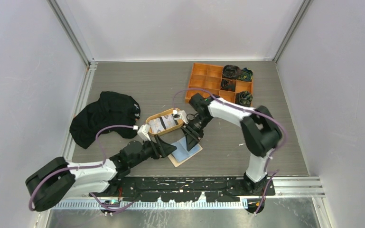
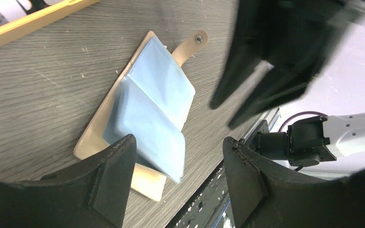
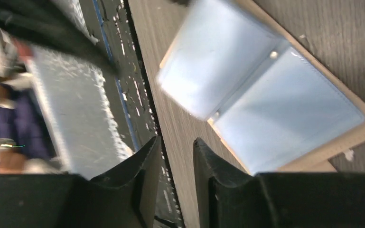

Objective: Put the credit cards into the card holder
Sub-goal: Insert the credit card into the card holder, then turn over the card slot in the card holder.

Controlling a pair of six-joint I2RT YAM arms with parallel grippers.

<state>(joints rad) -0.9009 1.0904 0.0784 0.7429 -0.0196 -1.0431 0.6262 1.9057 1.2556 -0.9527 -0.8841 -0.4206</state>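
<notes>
Okay, card holder (image 2: 156, 102) lay open on the surface (image 2: 38, 85). Left gripper (image 2: 178, 152) hung wide open over it, empty; right gripper (image 3: 176, 142) was barely parted, empty. Credit cards (image 1: 162, 123) sat in the tray (image 1: 177, 127), print unreadable.

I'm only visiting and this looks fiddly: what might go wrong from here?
1. The left gripper and right gripper hover close together over the open card holder; they could bump each other.
2. The holder's blue sleeves look floppy, and one seems lifted; it might flip over before a card goes in.
3. The holder lies loose near the table's front edge; a nudge could slide it.
</notes>
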